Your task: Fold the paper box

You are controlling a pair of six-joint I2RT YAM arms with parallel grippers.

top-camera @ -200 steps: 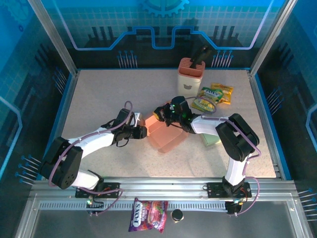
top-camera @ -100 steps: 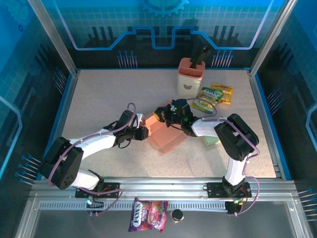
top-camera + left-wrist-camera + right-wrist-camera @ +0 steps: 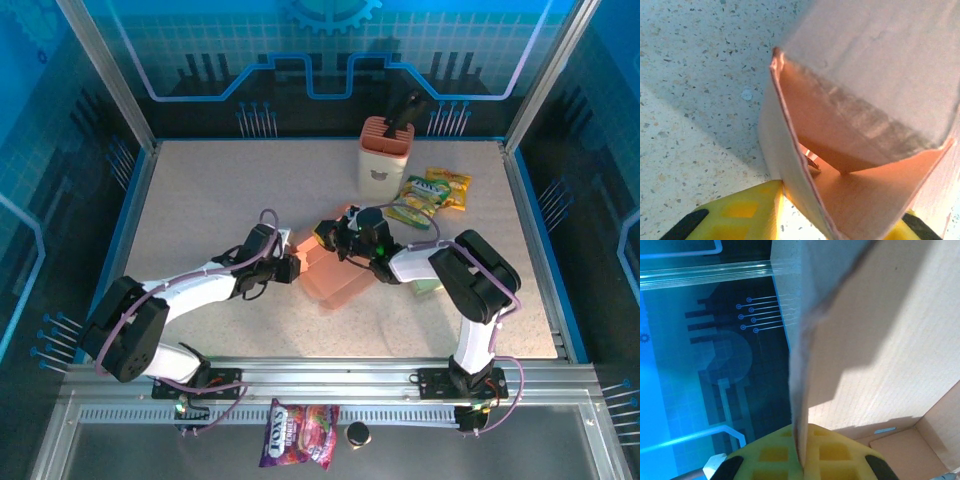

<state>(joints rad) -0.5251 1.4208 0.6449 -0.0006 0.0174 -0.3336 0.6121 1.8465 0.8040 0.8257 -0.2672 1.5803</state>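
Left gripper [image 3: 290, 266]: yellow pads [image 3: 740, 215] straddle a corner of the salmon-pink paper box [image 3: 338, 282] at the box's left side. One pad touches the outside of an upright wall. Clamped or merely close: cannot tell.

Right gripper [image 3: 330, 236]: pressed together on a raised flap at the box's far-left side, with the flap edge pinched between its pads [image 3: 770, 456].

The box sits open-topped on the speckled table [image 3: 200, 200], between the two grippers.

Beyond the box stands a cream container with a pink ribbed top [image 3: 384, 152]. Green-and-yellow snack packets [image 3: 430, 195] lie to the box's far right.
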